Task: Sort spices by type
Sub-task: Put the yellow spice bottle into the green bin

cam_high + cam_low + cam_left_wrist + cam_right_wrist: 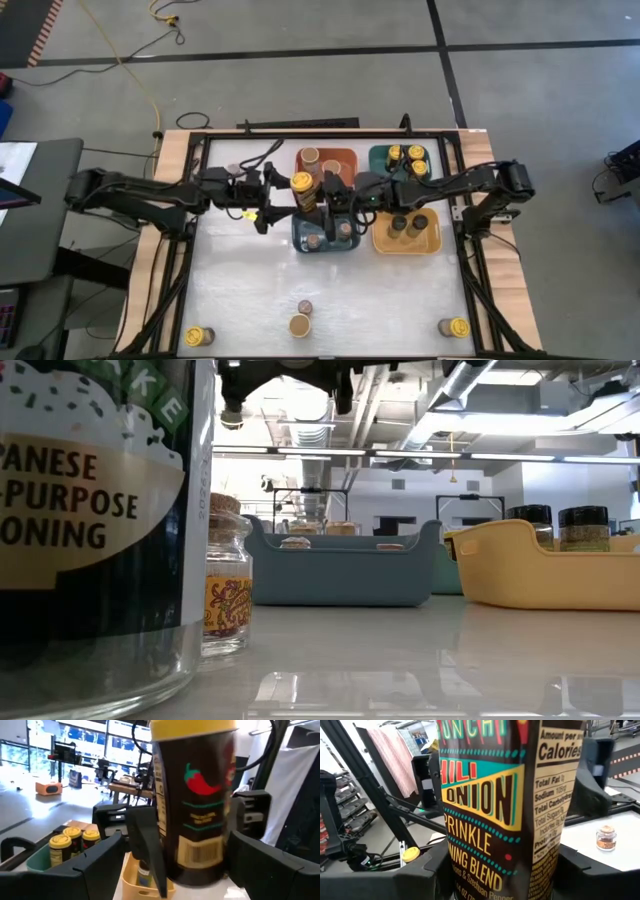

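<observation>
A tall dark spice jar (200, 805) with a yellow lid (302, 181) and a red chili on its label stands upright in the air between my two arms, near the orange bin (340, 157) and the blue bin (300, 240). My right gripper (502, 877) reaches in from the table's right and is shut on the jar. My left gripper (175, 870) comes from the table's left and is open. Its fingers (85, 865) stand on either side of the same jar; I cannot tell whether they touch it. My right gripper pinches the jar's round body (457, 865) between its two fingers (147, 845), on the lower half of the jar. The fingers lie level and come from the table's right. The jar stands upright, lid up, lifted clear of the table and bins.
The teal bin (384, 152) holds yellow-lidded jars and the yellow bin (380, 240) dark-topped ones. The orange bin holds a tan-lidded jar (311, 155). Loose jars stand near the table's front edge (200, 336) (300, 325) (454, 327), one small jar (228, 590) among them.
</observation>
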Tool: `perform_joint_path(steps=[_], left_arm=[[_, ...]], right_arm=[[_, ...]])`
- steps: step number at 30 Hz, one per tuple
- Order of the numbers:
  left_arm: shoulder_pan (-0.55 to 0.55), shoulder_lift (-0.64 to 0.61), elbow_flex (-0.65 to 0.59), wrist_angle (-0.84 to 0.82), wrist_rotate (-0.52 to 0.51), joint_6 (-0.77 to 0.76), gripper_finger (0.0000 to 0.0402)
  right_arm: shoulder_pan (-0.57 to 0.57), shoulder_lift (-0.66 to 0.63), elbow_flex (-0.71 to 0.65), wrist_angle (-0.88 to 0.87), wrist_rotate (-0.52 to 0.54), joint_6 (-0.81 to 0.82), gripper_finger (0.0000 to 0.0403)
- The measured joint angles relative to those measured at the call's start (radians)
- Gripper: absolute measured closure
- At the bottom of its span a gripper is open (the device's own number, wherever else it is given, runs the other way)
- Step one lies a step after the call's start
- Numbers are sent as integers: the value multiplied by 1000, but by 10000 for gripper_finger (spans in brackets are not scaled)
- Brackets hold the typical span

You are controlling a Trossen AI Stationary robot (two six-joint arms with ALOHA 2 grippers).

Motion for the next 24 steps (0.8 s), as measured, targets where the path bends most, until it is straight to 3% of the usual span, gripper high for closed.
perform_joint_path(steps=[9,20,24], left_arm=[[-1,114,80,7,30,-12,72],[-4,128,97,8,22,20,177],[-11,129,97,2,17,26,177]], right_arm=[[7,0,0,-8,-2,-16,158],[6,1,0,-5,2,-21,158],[7,1,0,-26,2,-21,155]])
